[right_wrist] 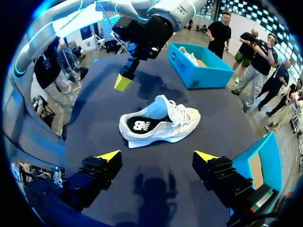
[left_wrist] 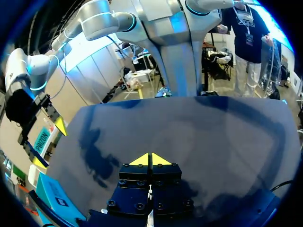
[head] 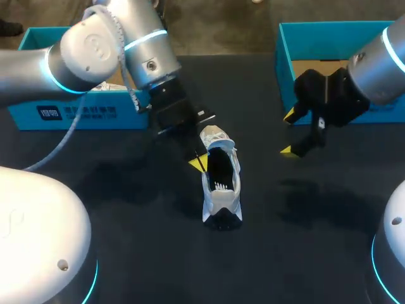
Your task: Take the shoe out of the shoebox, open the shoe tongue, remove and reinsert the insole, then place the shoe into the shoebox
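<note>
Shoe (head: pixel 221 187) — white, set near the middle of the table (head: pixel 126 190), outside the boxes. Left gripper (head: pixel 197 163) — fingers pressed together, nothing held, just beside the shoe's far end. Right gripper (head: pixel 288 134) — spread wide, empty, near the blue shoebox (head: pixel 281 50) at the far right corner
</note>
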Controlling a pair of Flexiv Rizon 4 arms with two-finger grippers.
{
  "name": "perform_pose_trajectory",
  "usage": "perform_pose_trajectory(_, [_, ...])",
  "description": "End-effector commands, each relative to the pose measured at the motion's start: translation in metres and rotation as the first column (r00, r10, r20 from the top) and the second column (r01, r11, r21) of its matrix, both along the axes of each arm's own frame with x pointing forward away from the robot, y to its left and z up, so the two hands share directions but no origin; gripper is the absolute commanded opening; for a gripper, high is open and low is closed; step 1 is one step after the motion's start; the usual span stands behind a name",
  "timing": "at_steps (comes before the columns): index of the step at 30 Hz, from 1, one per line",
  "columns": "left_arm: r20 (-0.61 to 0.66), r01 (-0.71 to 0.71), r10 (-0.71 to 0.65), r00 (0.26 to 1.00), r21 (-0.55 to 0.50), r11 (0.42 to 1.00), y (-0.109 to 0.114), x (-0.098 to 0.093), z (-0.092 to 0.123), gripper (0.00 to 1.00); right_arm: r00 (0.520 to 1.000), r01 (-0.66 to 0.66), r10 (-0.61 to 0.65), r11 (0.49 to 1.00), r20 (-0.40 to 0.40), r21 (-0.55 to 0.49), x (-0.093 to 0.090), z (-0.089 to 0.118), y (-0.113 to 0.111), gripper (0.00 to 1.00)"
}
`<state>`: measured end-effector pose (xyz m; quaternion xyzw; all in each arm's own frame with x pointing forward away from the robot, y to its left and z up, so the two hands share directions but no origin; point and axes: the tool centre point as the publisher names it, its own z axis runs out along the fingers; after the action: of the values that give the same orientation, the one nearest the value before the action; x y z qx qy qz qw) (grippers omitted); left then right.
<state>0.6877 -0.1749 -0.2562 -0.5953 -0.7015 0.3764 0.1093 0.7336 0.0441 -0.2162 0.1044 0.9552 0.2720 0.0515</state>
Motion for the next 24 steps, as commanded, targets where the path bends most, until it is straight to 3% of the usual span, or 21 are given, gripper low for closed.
perform_pose_trajectory(1, [-0.004,0.048,-0.047,0.999,0.054,0.997,-0.002,0.003,0.0,0.0,1.0,0.009,-0.009,1.0,0.002,-0.003,-0.014,0.027,-0.013,1.0])
perform_pose_trajectory(8, [-0.004,0.048,-0.047,0.999,0.054,0.997,-0.002,0.003,0.0,0.0,1.0,0.004,-0.005,1.0,-0.027,-0.024,-0.023,0.047,-0.018,1.0])
perform_pose_trajectory(15, [-0.004,0.048,-0.047,0.999,0.054,0.997,-0.002,0.003,0.0,0.0,0.999,0.052,-0.052,0.998,-0.004,-0.033,-0.035,0.07,-0.027,1.0])
perform_pose_trajectory(24, [0.018,0.061,-0.062,0.998,0.059,0.996,0.001,0.007,0.001,0.0,0.998,0.062,-0.063,0.997,-0.021,-0.052,-0.036,0.073,-0.027,1.0])
